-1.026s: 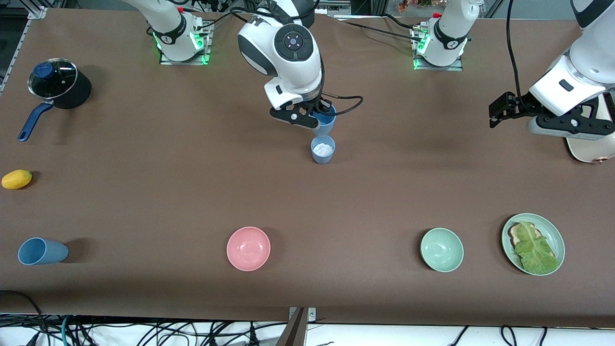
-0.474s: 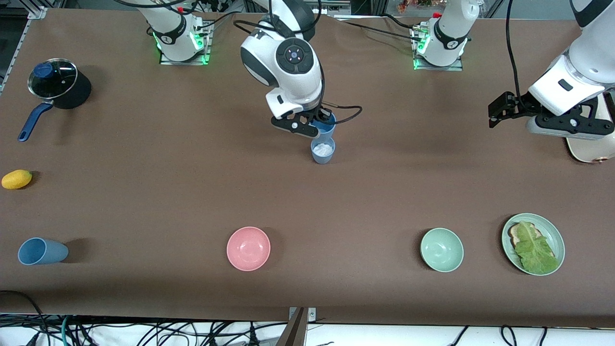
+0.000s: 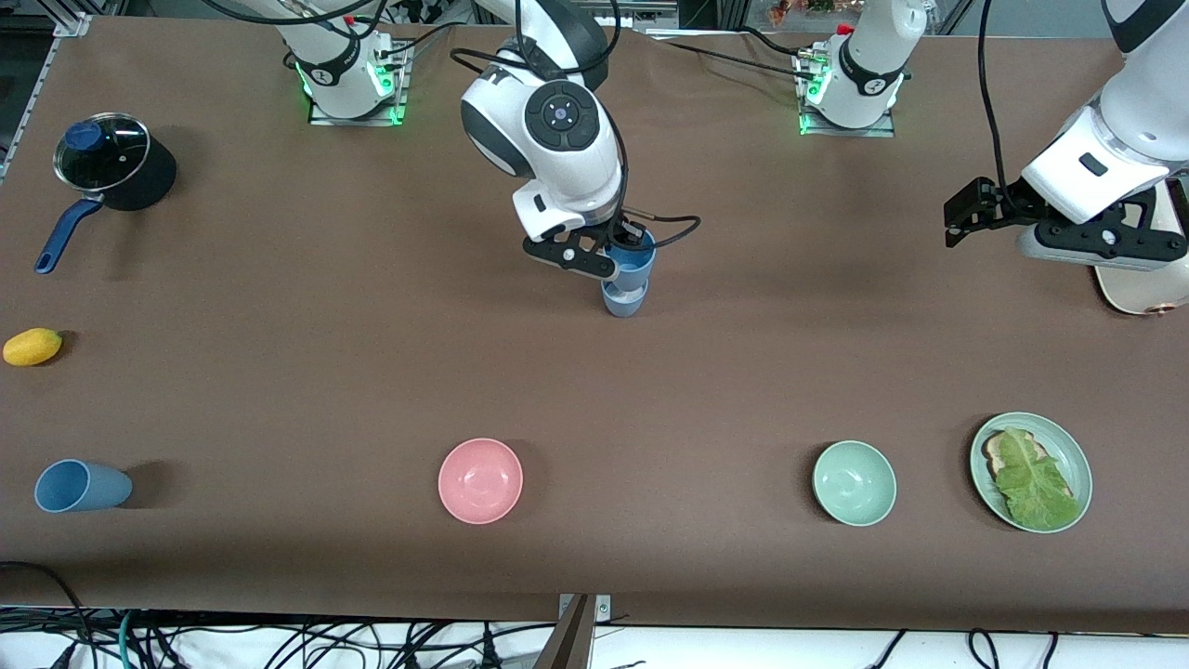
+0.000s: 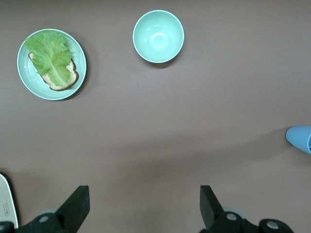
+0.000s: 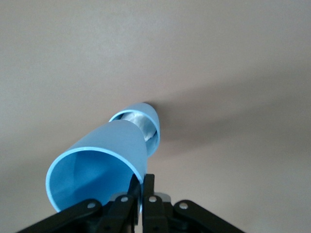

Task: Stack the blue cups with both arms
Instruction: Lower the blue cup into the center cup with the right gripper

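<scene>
Cup stacking at table centre

Right gripper (image 3: 620,257) pinches the rim of a matte dusty-blue tapered cup (image 3: 634,265) (tilted), its base entering the standing blue cup (image 3: 622,303) at 6 o'clock. Left gripper (image 4: 143,206), fingers spread, waits.

Brown table (image 3: 279,372) carries everything. Standing blue cup (image 3: 622,302) mid-table. Second blue cup (image 3: 79,486) upright near front-camera edge, at right arm's end. Pink bowl (image 3: 480,480) and pale green bowl (image 3: 854,482) along same edge; green plate (image 3: 1077,460) with lettuce-topped toast toward left arm's end. Lidded black pot (image 3: 111,167) with blue handle near corner at right arm's end. Yellow lemon-like fruit (image 3: 32,346) between pot and second cup.
</scene>
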`<state>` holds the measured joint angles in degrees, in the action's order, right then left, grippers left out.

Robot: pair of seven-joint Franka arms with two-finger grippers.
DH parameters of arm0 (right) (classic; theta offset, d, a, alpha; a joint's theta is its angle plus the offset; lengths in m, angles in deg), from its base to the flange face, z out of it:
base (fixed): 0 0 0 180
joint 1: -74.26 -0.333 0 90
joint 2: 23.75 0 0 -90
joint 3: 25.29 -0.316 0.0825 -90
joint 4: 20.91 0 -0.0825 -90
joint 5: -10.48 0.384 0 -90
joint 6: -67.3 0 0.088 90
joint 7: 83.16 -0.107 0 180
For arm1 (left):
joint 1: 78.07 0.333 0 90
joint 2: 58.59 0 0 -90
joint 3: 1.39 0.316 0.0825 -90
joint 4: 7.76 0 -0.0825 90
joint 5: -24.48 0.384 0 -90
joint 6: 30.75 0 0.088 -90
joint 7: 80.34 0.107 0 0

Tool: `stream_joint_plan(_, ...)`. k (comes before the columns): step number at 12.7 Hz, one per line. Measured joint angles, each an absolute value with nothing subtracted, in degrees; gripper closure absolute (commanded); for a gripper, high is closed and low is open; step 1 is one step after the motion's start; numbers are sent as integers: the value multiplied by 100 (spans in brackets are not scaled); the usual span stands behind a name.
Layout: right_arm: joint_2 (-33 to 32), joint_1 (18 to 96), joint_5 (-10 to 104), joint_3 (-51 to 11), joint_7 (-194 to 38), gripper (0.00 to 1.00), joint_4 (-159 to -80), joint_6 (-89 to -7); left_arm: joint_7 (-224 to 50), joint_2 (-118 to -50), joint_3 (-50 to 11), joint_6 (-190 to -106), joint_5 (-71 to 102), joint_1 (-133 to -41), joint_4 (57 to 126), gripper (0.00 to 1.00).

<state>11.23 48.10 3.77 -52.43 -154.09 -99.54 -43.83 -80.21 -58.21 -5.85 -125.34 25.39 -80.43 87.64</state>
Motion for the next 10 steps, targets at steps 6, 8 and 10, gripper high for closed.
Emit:
stream_joint_plan(6,1283,4764,192,-5241,-15409,100,-9894,-4362,-8021,-5822,-585,-12534,2539,-8044,8764,0)
stream_joint_plan(8,1310,4750,187,-5241,-15409,100,-9893,-4346,-8021,-5822,-585,-12534,2539,-8045,8764,0)
stream_joint_plan(10,1351,4702,174,-5241,-15409,100,-9894,-4346,-8021,-5822,-586,-12534,2539,-8045,8764,0)
